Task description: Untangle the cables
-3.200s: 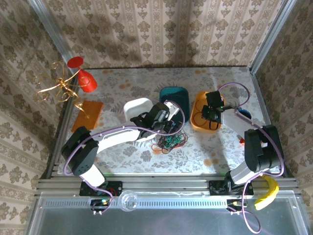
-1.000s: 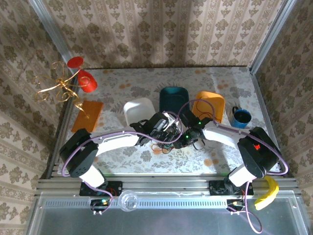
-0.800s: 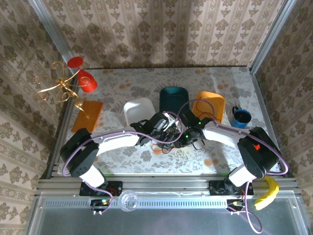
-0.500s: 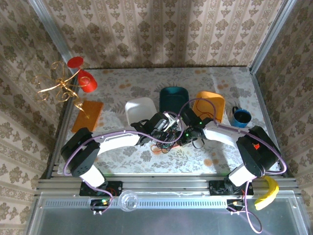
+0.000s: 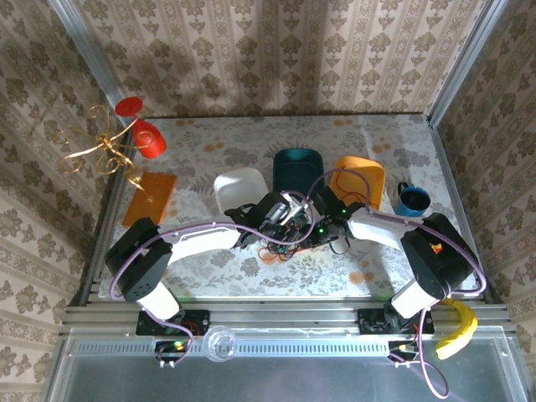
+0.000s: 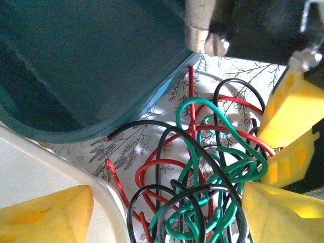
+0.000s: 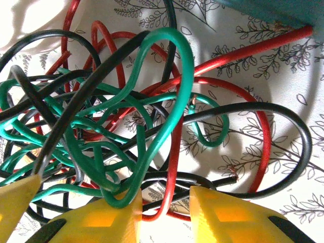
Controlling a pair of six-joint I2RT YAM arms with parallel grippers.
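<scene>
Cables [image 6: 202, 167] lying knotted between fingers of left gripper [image 6: 167, 195], its jaws standing wide. Right gripper [image 7: 166, 200] jaws narrow, not pinching; red and black strands running loose through gap. Best: closing on one strand only, drawing slowly away from knot.

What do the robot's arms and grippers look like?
The left arm and right arm have white links and black joints, each with a looping purple cable. A small red and yellow object on the table shows past the right arm. The left gripper and right gripper carry blocky yellow fingers.
</scene>
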